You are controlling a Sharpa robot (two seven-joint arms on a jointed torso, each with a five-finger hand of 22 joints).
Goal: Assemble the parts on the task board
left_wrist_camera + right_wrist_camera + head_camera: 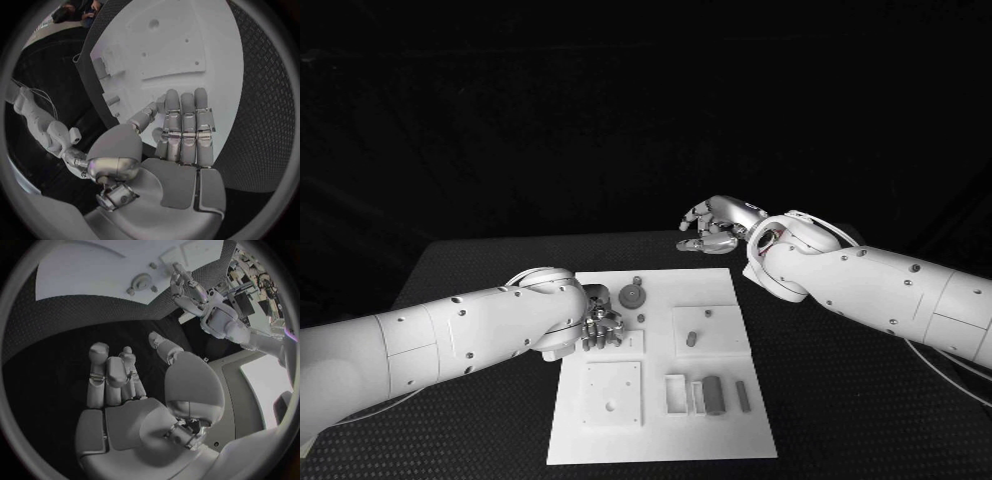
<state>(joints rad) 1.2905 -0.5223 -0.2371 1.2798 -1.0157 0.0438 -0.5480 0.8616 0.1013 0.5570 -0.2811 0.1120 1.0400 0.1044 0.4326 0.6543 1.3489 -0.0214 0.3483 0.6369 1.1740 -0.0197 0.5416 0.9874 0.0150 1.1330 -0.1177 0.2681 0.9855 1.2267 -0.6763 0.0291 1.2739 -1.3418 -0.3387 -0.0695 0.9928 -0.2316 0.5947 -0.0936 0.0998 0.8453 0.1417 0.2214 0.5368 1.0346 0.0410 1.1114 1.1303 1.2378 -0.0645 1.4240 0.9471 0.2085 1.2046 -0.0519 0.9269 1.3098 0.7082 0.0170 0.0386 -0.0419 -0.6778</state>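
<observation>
Head view: left silver hand (600, 322) closed, fingers curled down over white task board (733, 420), mid-bench; right silver hand (715, 225) empty beyond far edge. Small grey parts (713, 393) near front edge; reaching could nudge them.

The task board (733, 440) is showing plain white against the black tabletop (862, 420), whose surface is carrying a fine woven, dotted texture. The parts are looking grey: a round one (633, 296) at the far edge and upright bars (714, 393) at the near right. Both arms are showing white, and the left robot hand (600, 322) and right robot hand (718, 225) are gleaming silver.
</observation>
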